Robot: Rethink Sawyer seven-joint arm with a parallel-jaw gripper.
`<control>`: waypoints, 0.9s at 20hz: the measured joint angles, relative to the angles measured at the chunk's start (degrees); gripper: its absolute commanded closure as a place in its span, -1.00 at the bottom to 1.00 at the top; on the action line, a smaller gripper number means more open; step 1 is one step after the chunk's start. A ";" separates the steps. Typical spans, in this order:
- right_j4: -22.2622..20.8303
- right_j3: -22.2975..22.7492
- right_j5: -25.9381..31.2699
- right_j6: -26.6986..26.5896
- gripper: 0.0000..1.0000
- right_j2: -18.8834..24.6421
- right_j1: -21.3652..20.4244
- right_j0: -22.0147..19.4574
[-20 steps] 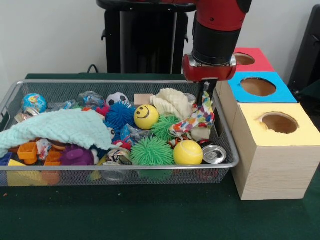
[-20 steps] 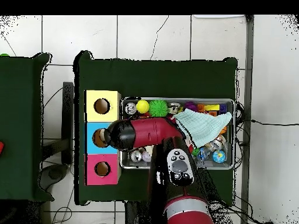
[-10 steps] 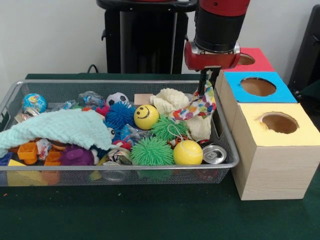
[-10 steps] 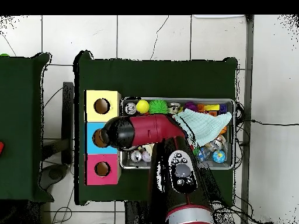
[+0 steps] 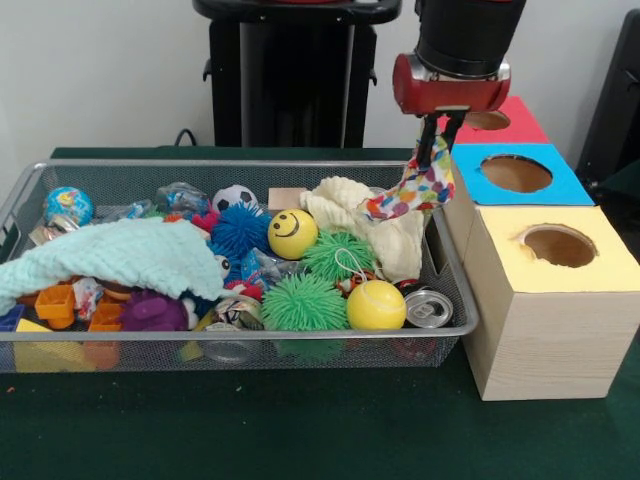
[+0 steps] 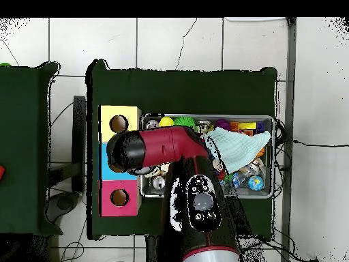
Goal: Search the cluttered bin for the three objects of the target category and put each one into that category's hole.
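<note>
My gripper (image 5: 434, 154) is shut on a multicoloured patterned cloth (image 5: 418, 190), which hangs lifted above the right end of the wire bin (image 5: 250, 338), beside the blue box (image 5: 515, 173). The cloth's lower end still touches a cream cloth (image 5: 345, 203) in the bin. A mint knit cloth (image 5: 110, 257) covers the bin's left half. The blue box has a round hole on top, and so do the red box (image 5: 505, 117) and the yellow box (image 5: 558, 246). In the overhead view the arm (image 6: 160, 150) hides the gripper and reaches over the blue box (image 6: 106, 164).
The bin holds spiky green balls (image 5: 303, 302), a yellow smiley ball (image 5: 292, 233), a yellow tennis ball (image 5: 376, 305), a crushed can (image 5: 428, 308), a blue spiky ball (image 5: 238, 230) and orange blocks (image 5: 55, 303). The boxes stand tight against the bin's right end.
The gripper has risen and moved right toward the boxes, pulling the patterned cloth up out of the bin with it.
</note>
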 measured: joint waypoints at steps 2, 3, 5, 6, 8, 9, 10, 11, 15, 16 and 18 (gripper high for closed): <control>0.00 -0.66 1.03 0.00 1.00 0.09 -0.42 0.48; -0.02 -0.99 1.72 0.00 1.00 0.17 -0.74 0.75; -0.08 -1.49 3.04 0.00 1.00 0.39 -1.44 1.19; -0.11 -1.76 3.78 0.00 1.00 0.48 -1.84 1.48; -0.16 -2.29 5.11 0.00 1.00 0.63 -2.48 2.03; -0.18 -2.54 5.70 0.00 1.00 0.69 -2.74 2.29; -0.19 -2.67 6.06 0.00 1.00 0.74 -2.91 2.44; -0.19 -2.88 6.60 0.00 1.00 0.80 -3.19 2.68; -0.28 -3.36 8.07 0.00 1.00 0.88 -4.45 3.42; -0.34 -3.62 8.64 0.00 1.00 0.88 -5.02 3.71; -0.38 -4.15 9.17 0.00 1.00 0.87 -5.30 4.07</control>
